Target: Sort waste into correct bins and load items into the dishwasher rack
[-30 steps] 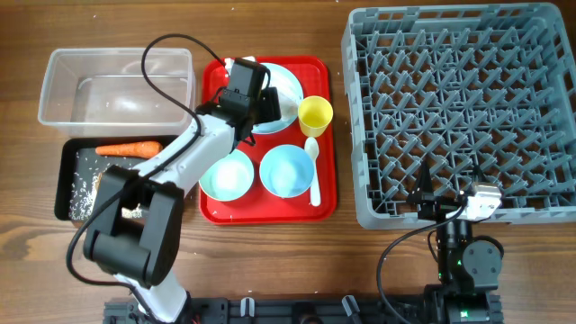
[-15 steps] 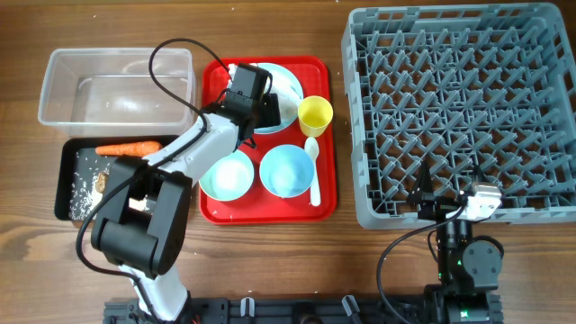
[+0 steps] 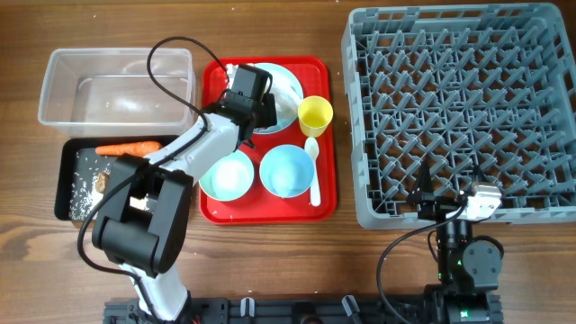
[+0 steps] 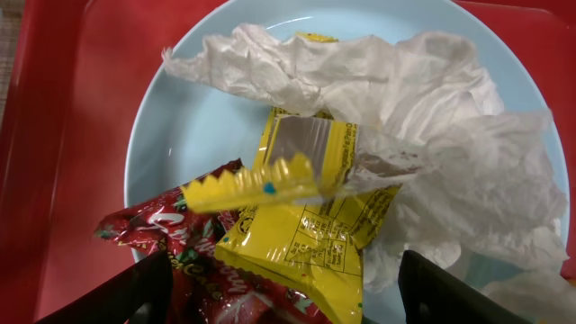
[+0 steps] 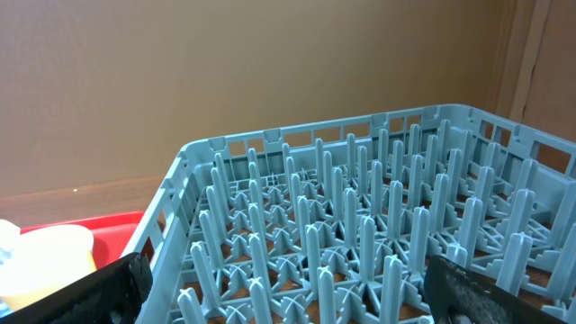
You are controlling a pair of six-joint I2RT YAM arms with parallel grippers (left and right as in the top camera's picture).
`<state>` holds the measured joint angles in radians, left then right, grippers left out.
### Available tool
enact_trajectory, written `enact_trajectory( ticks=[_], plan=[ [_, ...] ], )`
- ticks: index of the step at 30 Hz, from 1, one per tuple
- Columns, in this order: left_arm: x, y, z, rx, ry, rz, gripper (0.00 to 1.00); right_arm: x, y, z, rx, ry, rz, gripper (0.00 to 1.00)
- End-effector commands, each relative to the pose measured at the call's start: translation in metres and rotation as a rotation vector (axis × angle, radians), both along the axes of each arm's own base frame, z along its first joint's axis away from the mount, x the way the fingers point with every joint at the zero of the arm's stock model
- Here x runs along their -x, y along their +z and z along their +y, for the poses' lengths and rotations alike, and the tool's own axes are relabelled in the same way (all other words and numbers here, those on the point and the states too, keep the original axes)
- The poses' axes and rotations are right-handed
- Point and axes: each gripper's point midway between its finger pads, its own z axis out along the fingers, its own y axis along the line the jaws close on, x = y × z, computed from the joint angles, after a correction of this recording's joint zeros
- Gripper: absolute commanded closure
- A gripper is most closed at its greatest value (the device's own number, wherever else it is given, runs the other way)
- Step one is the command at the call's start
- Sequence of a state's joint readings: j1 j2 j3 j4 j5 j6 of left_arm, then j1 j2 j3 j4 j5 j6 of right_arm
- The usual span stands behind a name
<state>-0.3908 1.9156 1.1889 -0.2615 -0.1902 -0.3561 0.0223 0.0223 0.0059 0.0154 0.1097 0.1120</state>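
- Step in hand, as I judge it: sorting the waste. The carrot (image 3: 128, 148) and rice (image 3: 83, 184) lie in the black tray (image 3: 65, 175) by the left edge of the desk, so the dry litter on the plate (image 4: 180, 126) comes next.
- My left gripper (image 4: 288, 292) hangs low over that plate, jaws spread wide and holding nothing; one finger shows at each lower corner of my wrist view.
- The yellow wrapper (image 4: 301, 225) lies right between those fingers, its crimped end lifted toward me. The red wrapper (image 4: 193, 238) is tucked partly under it on the left-finger side. The tissue (image 4: 432, 135) is heaped beyond and toward the right finger, and its edge overlaps the yellow wrapper.
- The plate sits on the red tray (image 3: 270, 209), toward the far edge of the desk and left of the middle.
- Next move, I think: drop a little, close on the yellow wrapper, lift, then swing to the tub (image 3: 63, 90) in the far-left corner.
- It calls for a low pinch. The wrapper is thin and slick, and the red wrapper or tissue may come up with it.
- My right gripper (image 5: 297, 292) waits near the front edge, open and empty, facing the rack (image 3: 450, 117) that fills the right side.
- The rack holds no dishes yet.
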Motion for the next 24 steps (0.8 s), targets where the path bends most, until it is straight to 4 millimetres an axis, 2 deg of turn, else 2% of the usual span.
enact_trajectory(
  ticks=[1,14,24],
  plan=[
    [-0.003,-0.005,0.004,-0.027,0.006,-0.002,0.2,0.0,0.0,-0.003,-0.008,-0.014,-0.003,0.0],
    [-0.003,-0.005,0.001,-0.007,-0.003,0.002,0.24,0.0,0.0,-0.003,-0.008,-0.014,-0.003,0.0],
    [0.005,-0.027,0.003,-0.031,-0.005,0.06,0.27,0.0,0.0,-0.003,-0.008,-0.014,-0.003,0.01]
  ],
)
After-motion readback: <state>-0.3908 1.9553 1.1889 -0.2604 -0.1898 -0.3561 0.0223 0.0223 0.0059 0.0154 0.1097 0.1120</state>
